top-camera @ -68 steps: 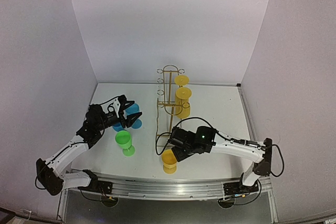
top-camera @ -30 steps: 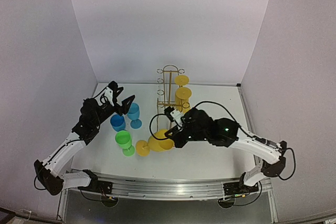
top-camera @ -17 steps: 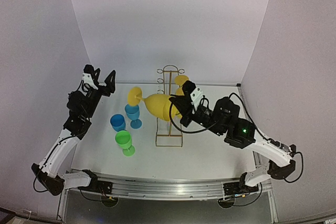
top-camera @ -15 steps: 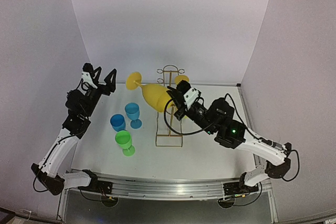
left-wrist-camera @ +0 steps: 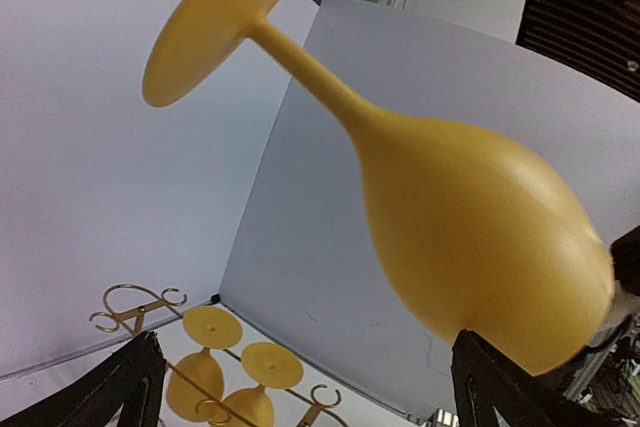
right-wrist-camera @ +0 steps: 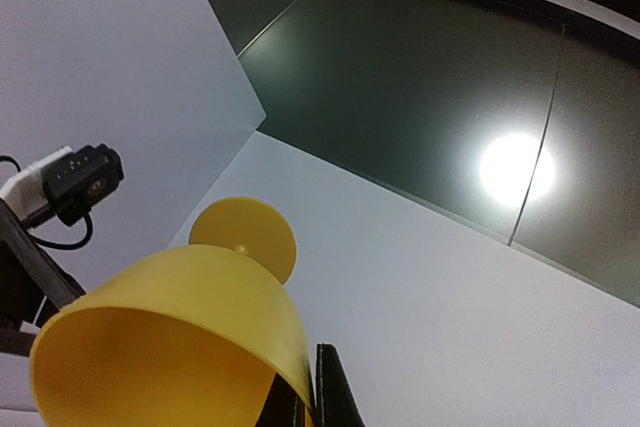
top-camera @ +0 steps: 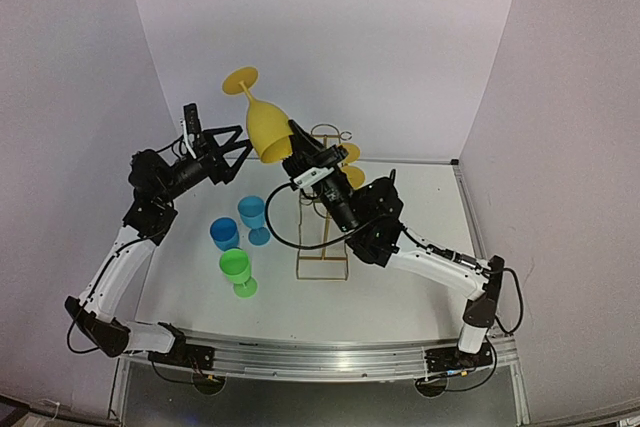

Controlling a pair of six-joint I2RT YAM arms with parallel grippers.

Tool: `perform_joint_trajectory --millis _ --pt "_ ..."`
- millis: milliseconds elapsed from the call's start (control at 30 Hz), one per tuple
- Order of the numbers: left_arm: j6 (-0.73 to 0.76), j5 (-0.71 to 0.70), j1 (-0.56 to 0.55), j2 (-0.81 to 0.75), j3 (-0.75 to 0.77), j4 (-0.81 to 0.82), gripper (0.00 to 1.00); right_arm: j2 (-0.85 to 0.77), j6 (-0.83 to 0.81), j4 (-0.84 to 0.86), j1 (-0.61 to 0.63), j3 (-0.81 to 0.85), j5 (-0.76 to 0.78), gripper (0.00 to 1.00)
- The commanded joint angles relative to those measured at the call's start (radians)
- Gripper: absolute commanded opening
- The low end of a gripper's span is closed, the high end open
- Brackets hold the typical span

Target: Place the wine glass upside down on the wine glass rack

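Holding the yellow plastic wine glass (top-camera: 262, 122) foot-up, upper centre of frame.
My right gripper (top-camera: 298, 159) pinches its rim, inverted for the gold wire rack (top-camera: 322, 276) lower in frame; left gripper (top-camera: 232, 152) hovers alongside, fingers spread (handover, I guess).

Table (top-camera: 410, 292): white, flat top, closed in by pale panels (top-camera: 330, 47) at the back and both sides.

Standing directly on it:
- one wine glass rack (top-camera: 322, 267), gold wire, rectangular base flat on the surface, about mid-table;
- one blue stemmed glass (top-camera: 253, 217), upright, left of the rack;
- one lower blue glass (top-camera: 224, 234), just beside the first, further left;
- one green glass (top-camera: 236, 272), upright, nearest the front edge.
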Motion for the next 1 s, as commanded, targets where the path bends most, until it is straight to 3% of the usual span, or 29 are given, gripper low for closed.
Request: perform_joint_trajectory --millis 0,167,433,833,967 --pt "-0.136 0.185 0.012 0.025 0.094 0.107 0.99 0.003 -0.048 0.115 -0.031 0.056 -0.029 0.00" --pt "-0.215 0.216 0.014 0.056 0.150 0.164 0.99 0.032 -0.052 0.172 -0.066 0.094 -0.002 0.00" --pt "-0.497 0.187 0.013 0.216 0.339 0.222 1.00 0.161 -0.073 0.209 -0.074 0.248 -0.046 0.00" --pt "-0.492 0.172 -0.060 0.292 0.421 0.237 0.99 0.209 -0.010 0.210 -0.078 0.276 -0.071 0.00" --pt "-0.505 0.159 -0.063 0.325 0.467 0.210 0.95 0.208 -0.002 0.209 -0.078 0.263 -0.065 0.00"
